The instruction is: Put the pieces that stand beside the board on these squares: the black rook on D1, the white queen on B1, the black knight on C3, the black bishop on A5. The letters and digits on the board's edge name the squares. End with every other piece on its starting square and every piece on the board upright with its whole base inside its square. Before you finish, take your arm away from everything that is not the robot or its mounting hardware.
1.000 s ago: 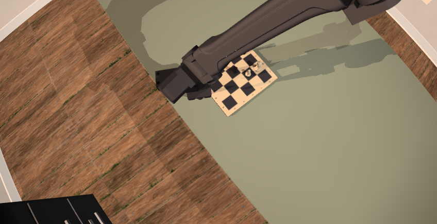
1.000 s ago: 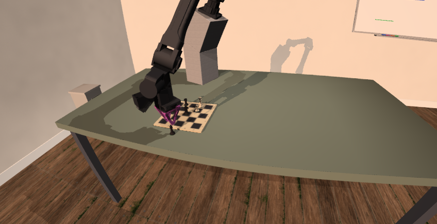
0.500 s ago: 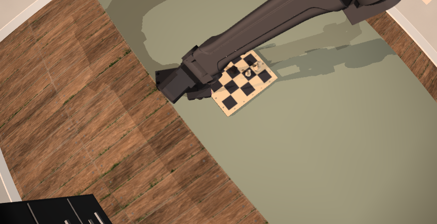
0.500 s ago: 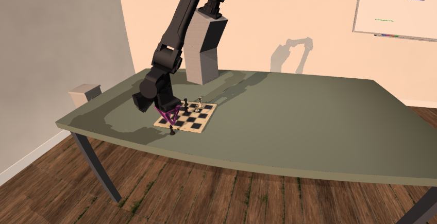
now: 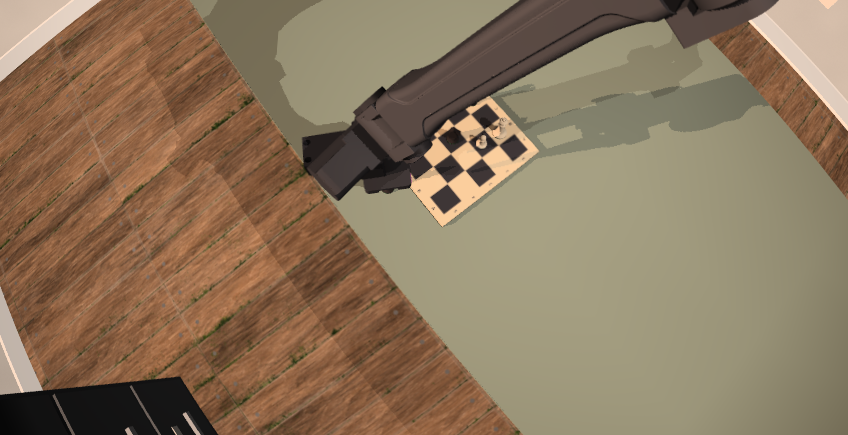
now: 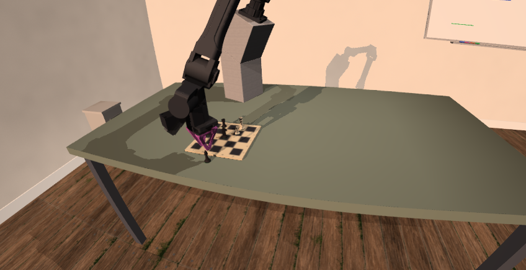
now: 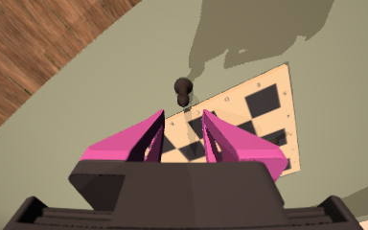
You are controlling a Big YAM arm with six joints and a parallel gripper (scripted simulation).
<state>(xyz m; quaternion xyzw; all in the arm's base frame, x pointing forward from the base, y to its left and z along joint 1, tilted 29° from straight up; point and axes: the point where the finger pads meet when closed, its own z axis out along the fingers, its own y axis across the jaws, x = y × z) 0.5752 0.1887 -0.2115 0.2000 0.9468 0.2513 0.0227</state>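
Observation:
A small black piece (image 6: pixel 208 157) (image 7: pixel 183 91), which looks like the bishop, stands upright on the table just off the near edge of the chessboard (image 6: pixel 241 145) (image 5: pixel 443 215) (image 7: pixel 248 89). My gripper (image 6: pixel 208 148) (image 7: pixel 183 115) hangs right above that edge with its pink fingers pointing down. The fingers are partly open with nothing between them, and the piece stands just beyond their tips. On the far part of the board stand two white pieces (image 6: pixel 240 122) (image 6: pixel 237 131) (image 5: pixel 482 142) and black pieces (image 6: pixel 223 123). In the top view the arm hides the gripper and the board's left part.
The board lies near the left end of the olive table (image 6: pixel 369 149) (image 5: pixel 595 288), close to its edge. The arm's grey base block (image 6: pixel 245 64) stands behind the board. A small beige box (image 6: pixel 101 112) stands beyond the table's left end.

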